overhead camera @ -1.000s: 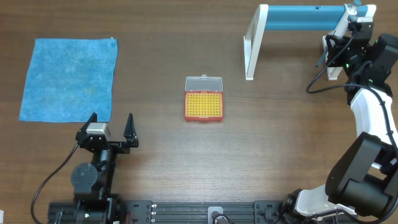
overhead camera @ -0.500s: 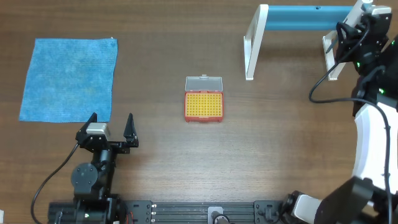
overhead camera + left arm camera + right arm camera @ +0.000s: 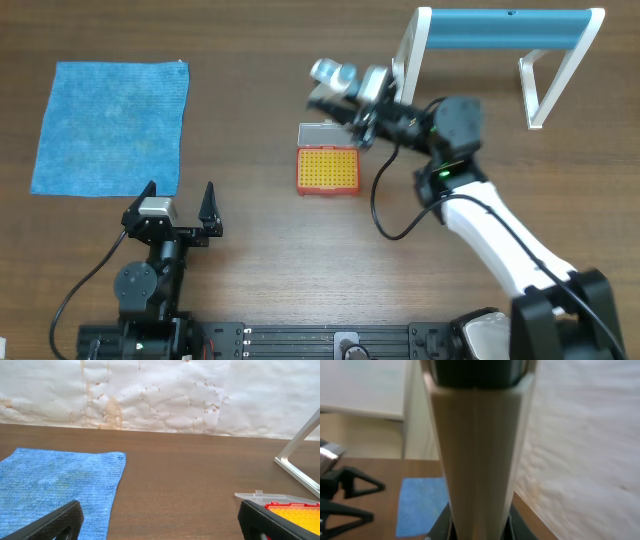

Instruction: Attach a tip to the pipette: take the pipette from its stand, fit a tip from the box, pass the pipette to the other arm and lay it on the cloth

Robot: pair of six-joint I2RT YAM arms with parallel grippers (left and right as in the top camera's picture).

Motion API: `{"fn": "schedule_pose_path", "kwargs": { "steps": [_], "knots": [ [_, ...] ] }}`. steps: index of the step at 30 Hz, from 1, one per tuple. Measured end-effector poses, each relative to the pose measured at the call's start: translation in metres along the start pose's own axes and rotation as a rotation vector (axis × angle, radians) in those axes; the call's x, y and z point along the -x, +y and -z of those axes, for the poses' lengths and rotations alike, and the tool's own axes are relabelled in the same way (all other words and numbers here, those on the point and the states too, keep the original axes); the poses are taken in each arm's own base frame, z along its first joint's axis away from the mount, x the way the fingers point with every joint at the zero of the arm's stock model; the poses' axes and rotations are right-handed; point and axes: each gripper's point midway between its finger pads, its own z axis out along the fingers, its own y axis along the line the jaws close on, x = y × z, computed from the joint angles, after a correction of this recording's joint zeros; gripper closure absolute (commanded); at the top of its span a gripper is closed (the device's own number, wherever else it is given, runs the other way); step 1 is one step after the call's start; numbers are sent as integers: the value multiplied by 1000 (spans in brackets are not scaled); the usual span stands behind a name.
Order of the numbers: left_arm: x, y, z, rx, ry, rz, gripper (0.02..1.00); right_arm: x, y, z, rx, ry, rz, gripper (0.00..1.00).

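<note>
Pipette clamped in right gripper, held by body, lifted near box; whether right over box, cannot tell. Likely light, stiff, smooth plastic, so slip risk; hold mid-body, keep nose free. Tips small, need straight push. Left gripper wide, empty, beside cloth. Open table between box and cloth for handover. Stand leg close by right wrist.
</note>
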Motion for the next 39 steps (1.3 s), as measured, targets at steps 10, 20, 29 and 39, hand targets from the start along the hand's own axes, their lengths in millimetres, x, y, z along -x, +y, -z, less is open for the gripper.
{"fn": "schedule_pose_path", "kwargs": {
  "steps": [10, 20, 29, 39],
  "knots": [
    [0, 0, 0, 0, 0, 0, 20, -107, 35, 11, -72, 181, -160, 921],
    [0, 0, 0, 0, 0, 0, 23, -134, 27, 26, -129, 270, -214, 923],
    [0, 0, 0, 0, 0, 0, 23, -144, 25, 33, -142, 307, -247, 923],
    [0, 0, 0, 0, 0, 0, 20, -146, 26, 34, -142, 320, -256, 923]
  ]
}}
